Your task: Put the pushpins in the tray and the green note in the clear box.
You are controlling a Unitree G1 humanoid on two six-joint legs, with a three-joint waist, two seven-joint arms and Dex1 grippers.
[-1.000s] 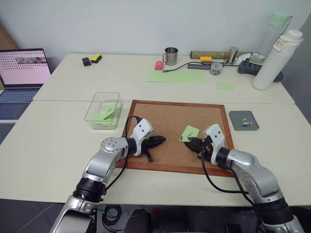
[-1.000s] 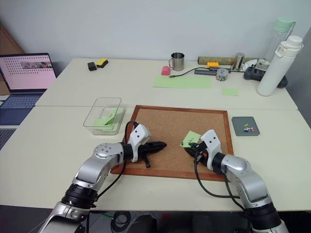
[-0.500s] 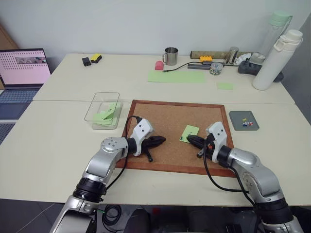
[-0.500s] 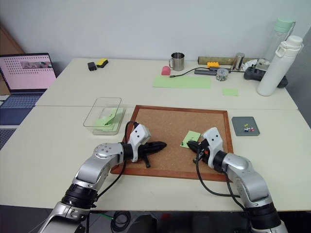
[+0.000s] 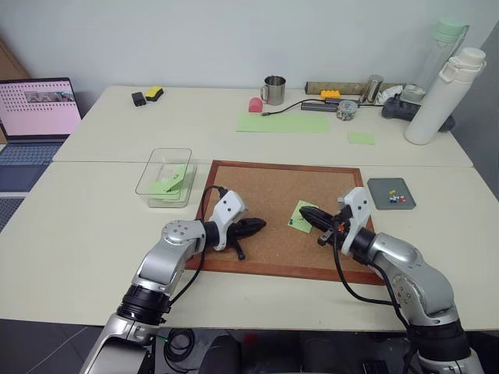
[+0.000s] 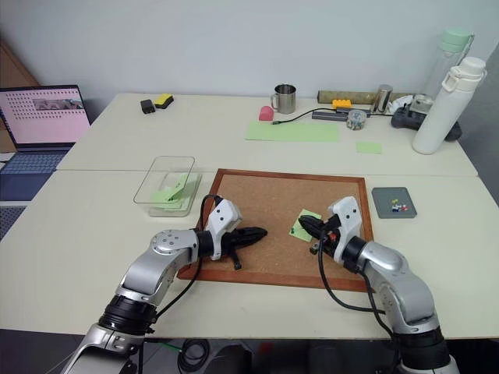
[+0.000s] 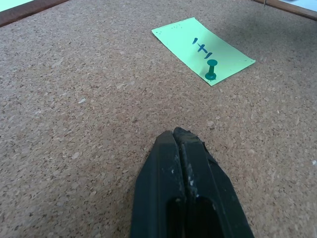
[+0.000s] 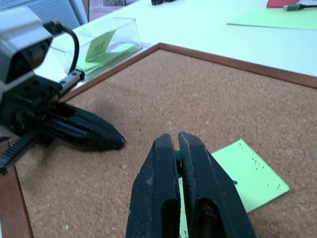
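Right gripper (image 8: 177, 148) closed on a green pushpin (image 8: 177, 156) above the green note (image 8: 242, 173); left gripper (image 7: 174, 136) closed, empty, above the cork board (image 5: 265, 191).

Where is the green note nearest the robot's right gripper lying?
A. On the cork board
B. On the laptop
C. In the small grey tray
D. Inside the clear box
A: the green note lies on the brown surface of the cork board, inside its wooden frame, just by the tips of the right gripper.
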